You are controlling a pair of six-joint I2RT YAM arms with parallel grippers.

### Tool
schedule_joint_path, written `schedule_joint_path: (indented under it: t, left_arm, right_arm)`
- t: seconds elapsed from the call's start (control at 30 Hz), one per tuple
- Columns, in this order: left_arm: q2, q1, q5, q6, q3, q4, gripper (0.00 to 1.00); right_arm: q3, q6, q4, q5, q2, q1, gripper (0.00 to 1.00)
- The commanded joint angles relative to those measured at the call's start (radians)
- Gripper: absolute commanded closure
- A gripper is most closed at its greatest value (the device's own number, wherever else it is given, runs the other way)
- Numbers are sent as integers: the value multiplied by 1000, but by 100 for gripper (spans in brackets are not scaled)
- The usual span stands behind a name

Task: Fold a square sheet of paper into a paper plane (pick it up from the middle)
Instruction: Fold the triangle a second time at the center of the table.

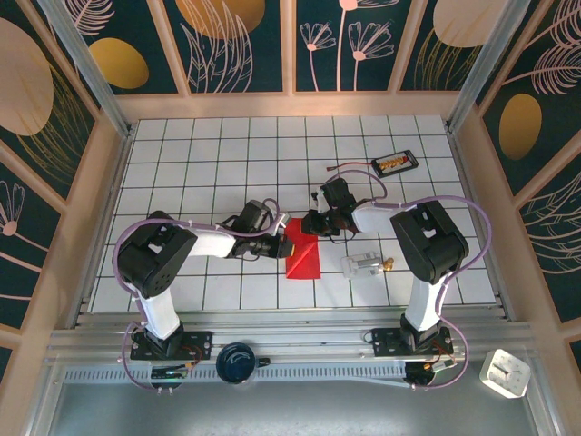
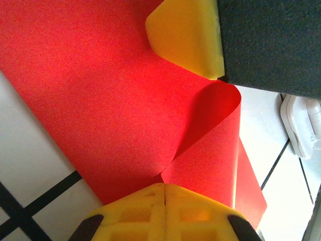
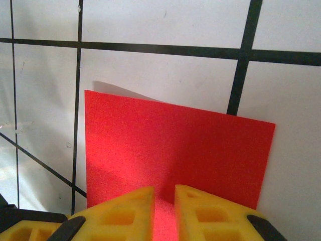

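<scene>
The sheet of paper (image 1: 303, 260) sits on the white table (image 1: 209, 154), a little toward 6 o'clock from its middle, with a clear plastic piece (image 1: 363, 264) at its 3 o'clock and a small black tray (image 1: 395, 163) far off at 1 o'clock. The left gripper (image 1: 287, 247) is at the sheet's 10 o'clock edge. In its wrist view the fingers are pressed together with a pinch of red running into their seam, so it looks clamped on the paper. The right gripper (image 1: 315, 224) meets the sheet at 12 o'clock, its fingers a narrow slit apart with red between them, not gripping it. One part curls over in a soft loop, not pressed flat. I judge the folding barely begun: no sharp crease, pointed nose, wings or centre ridge shows, so nearly every fold remains.
</scene>
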Motion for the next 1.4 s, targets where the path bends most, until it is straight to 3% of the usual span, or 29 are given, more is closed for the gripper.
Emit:
schedule_joint_path:
  t: [0.0,0.5,1.37]
  left_arm:
    - [70,1,-74,30,-13,-58,100]
    - [33,1,24,-6,-20,23,100]
    - [34,3,38,-5,18,20,100]
  right_arm:
    - [-15,5,-29,17,1,2,81]
    - [-25,5,-23,17,0,1,82]
    - [-30,6,-20,15,1,2,82]
